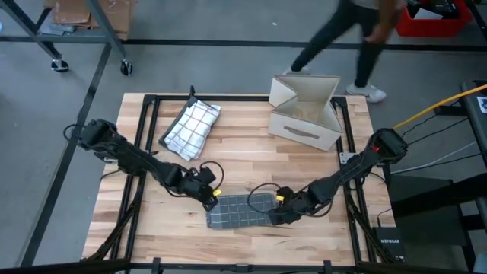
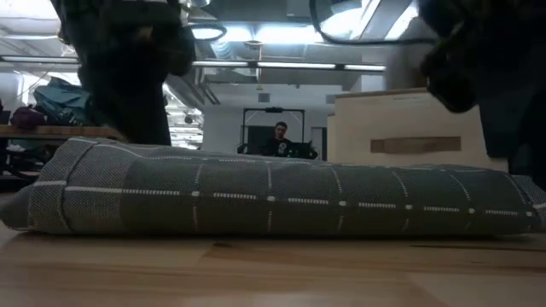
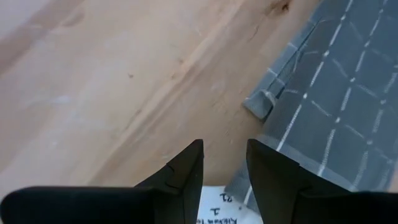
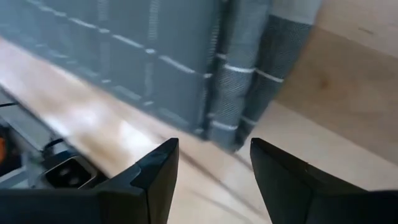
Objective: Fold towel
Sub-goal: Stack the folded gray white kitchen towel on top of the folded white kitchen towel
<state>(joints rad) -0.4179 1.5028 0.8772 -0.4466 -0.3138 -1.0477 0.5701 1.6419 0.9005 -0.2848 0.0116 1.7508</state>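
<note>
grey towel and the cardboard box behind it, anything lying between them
Nothing: in the high view only bare wooden table shows between the grey towel and the cardboard box. The white checked cloth lies off to the side.

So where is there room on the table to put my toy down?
The biggest bare wood lies mid-table, between the white checked towel, the cardboard box and the folded grey towel. The table's front corners, outside each arm, are also free. It is crowded at the front middle, where the left gripper and right gripper flank the grey towel.
</note>
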